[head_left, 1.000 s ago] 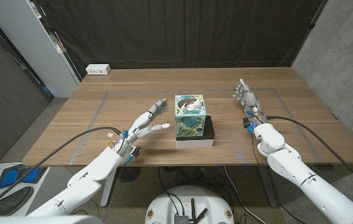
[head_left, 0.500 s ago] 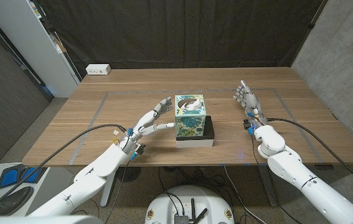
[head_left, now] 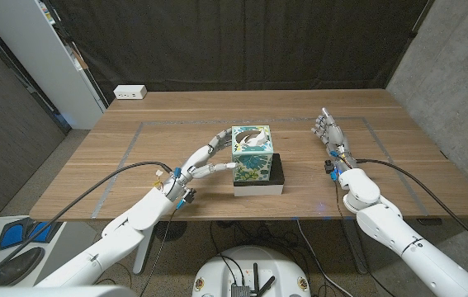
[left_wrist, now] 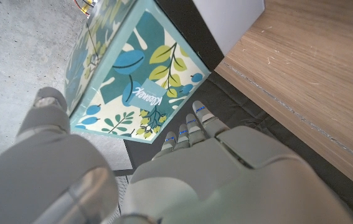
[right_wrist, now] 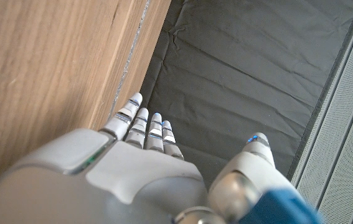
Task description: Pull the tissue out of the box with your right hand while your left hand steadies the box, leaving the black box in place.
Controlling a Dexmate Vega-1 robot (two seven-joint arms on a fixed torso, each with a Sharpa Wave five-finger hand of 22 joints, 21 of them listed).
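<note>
Left hand (head_left: 203, 161), fingers spread and grasping nothing, reaches to the tissue box's (head_left: 251, 154) left side. Right hand (head_left: 329, 132) is released, well apart. The box stands upright on the black box (head_left: 276, 174), opening upward.

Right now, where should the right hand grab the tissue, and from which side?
Pinch the white tuft of the tissue where it pokes up through the box's top opening, coming from above. The right hand waits open to the box's right.
</note>
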